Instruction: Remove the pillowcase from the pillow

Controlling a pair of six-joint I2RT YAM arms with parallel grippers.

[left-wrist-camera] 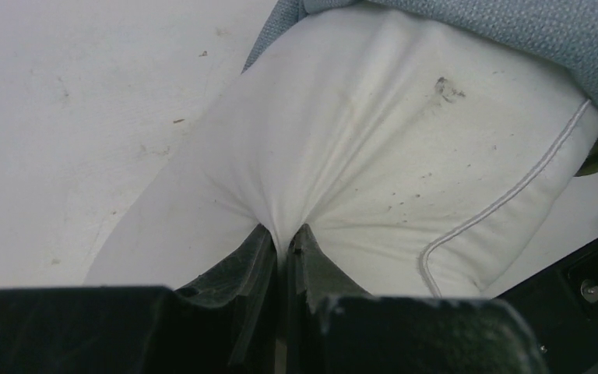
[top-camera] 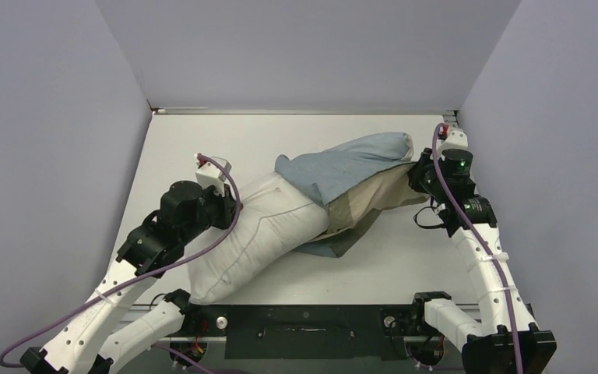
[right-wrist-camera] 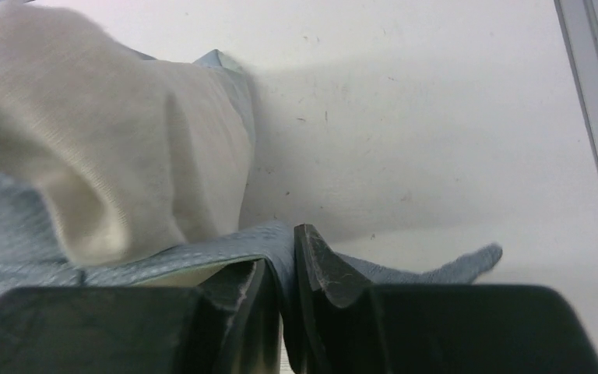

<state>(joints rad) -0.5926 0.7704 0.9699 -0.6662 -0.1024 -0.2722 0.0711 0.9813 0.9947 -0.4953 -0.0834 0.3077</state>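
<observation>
1. Status. I read the task as mid-extraction. The pillow (top-camera: 237, 238) lies diagonally on the table (top-camera: 202, 140). Its near-left part is bare, and its far-right end is covered by the pillowcase (top-camera: 354, 164). The case is drawn out toward the right rear, with its tan inside showing at the open mouth beside the pillow's middle.

2. Left gripper (left-wrist-camera: 284, 238). The jaws are closed on a pinch of the pillow's white cover. Creases fan out from the pinch, which suggests the cloth is under tension. I judge that this arm is acting as the anchor.

3. Right gripper (right-wrist-camera: 286, 249). The jaws are opening on a fold of the blue pillowcase cloth at its far-right end, near the side wall (top-camera: 545, 117).

4. Next move. The two grips have to separate further along the pillow's long axis.
   - The right arm appears to have little room left toward the wall. I would therefore expect to gain travel by drawing the pillow toward the near left, or by lifting the case end upward.
   - Both pinches are on thin cloth only, so the pull should be slow and steady. I cannot tell how deep either bite is.
</observation>
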